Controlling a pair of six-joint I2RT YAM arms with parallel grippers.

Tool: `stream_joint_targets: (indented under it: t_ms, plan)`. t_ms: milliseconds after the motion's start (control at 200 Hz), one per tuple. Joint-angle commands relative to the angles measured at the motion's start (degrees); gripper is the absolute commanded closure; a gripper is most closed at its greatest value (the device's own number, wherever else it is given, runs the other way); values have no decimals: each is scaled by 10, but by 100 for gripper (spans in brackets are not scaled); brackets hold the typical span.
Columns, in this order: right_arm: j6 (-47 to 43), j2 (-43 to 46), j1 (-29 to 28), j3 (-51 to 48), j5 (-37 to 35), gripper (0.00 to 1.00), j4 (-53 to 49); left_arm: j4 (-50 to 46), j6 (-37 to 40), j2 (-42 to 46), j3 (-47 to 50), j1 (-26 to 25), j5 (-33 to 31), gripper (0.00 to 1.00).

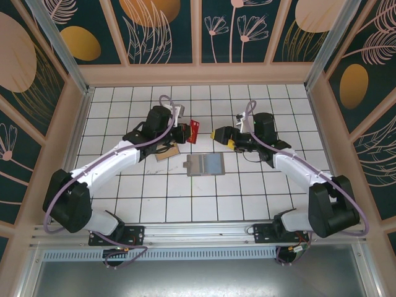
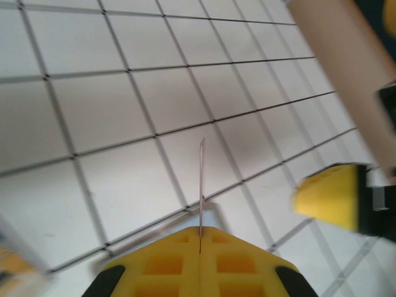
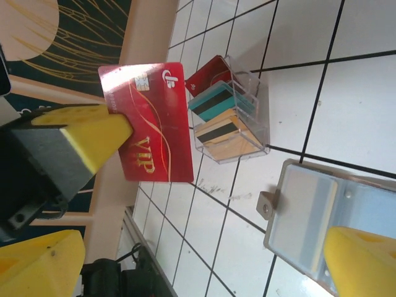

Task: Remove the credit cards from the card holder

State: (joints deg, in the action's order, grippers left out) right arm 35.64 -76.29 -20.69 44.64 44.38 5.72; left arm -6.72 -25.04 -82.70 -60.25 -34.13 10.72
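The left end effector (image 1: 185, 133) pinches 1 red credit card (image 3: 151, 120) by a long edge, above the surface (image 1: 154, 198), its face toward the wide-open right end effector (image 1: 218, 134). The card holder (image 1: 205, 165) lies open and flat nearby, long axis left-right.

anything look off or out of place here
nothing stands out: the red card is pinched in the left hand above the table, the card holder lies open and flat, and the other cards sit inside the clear box, none spilled.
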Motion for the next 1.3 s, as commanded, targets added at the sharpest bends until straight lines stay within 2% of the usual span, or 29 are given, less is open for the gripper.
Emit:
stream_joint_targets:
  t_ms: [0, 120, 235, 415, 546, 686, 861, 1296]
  plan:
    - [-37, 24, 1, 25, -25, 1, -31, -27, 196, 47, 25, 1, -118, 100]
    - [-41, 38, 3, 17, -28, 1, -29, -44, 335, 55, 19, 1, -169, 100]
    - [-46, 46, 6, 11, -30, 1, -26, -88, 433, 31, -19, 1, -199, 100]
    - [-59, 50, 13, 4, -28, 1, -28, -80, 568, 14, -4, 1, -270, 100]
    - [-74, 56, 16, 3, -19, 1, -32, -76, 641, -3, 5, 4, -294, 100]
    - [-72, 52, 16, 4, -25, 1, -33, -51, 665, -33, 1, 20, -308, 100]
    - [-76, 40, 17, 14, -25, 1, -41, -26, 661, -53, 7, 45, -287, 100]
    - [-80, 8, 20, 40, -24, 1, -53, 29, 676, -75, 65, 46, -278, 100]
